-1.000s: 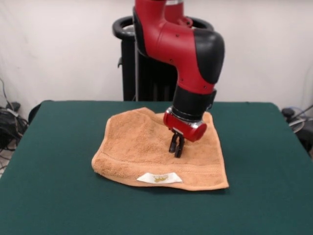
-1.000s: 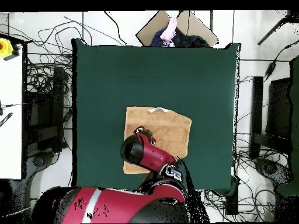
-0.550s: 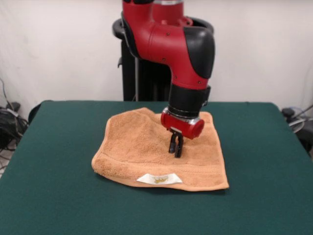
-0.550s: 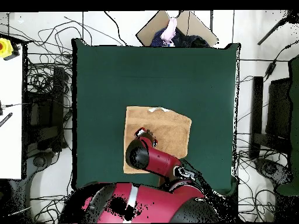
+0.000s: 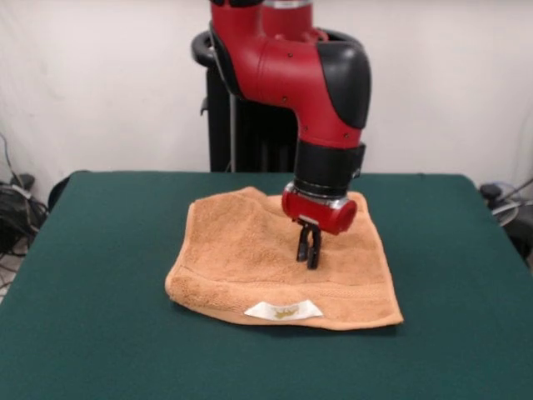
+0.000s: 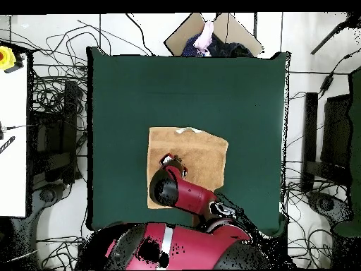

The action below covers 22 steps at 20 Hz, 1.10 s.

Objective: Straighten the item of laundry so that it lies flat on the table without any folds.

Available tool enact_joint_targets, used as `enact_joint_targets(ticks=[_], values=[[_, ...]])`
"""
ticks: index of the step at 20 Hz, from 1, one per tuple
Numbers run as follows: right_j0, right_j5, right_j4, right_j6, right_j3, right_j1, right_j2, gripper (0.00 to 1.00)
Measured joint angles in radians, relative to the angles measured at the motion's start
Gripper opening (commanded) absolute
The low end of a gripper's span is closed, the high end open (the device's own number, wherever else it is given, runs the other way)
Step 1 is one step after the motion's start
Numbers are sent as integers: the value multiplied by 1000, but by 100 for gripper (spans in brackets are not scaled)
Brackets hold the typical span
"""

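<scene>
A wide table (image 5: 92,275) covered in dark green cloth carries a single orange-tan towel (image 5: 241,250), which lies near its middle. The towel's near edge, with a small white label (image 5: 283,311), rests on the cloth, and its left side looks thick and rounded, as if doubled over.

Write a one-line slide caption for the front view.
Red arm's gripper pressed shut into the middle of an orange towel, label edge nearest the camera, on a green table.
</scene>
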State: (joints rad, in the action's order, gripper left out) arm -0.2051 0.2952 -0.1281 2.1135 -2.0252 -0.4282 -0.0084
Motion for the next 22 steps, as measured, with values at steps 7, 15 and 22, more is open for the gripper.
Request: enact_joint_targets(ticks=[7,15,22], values=[[35,0,-12,0,-9,-52,2,0],[2,0,-12,0,-10,-101,30,0],[-42,0,-12,0,-20,-134,72,0]])
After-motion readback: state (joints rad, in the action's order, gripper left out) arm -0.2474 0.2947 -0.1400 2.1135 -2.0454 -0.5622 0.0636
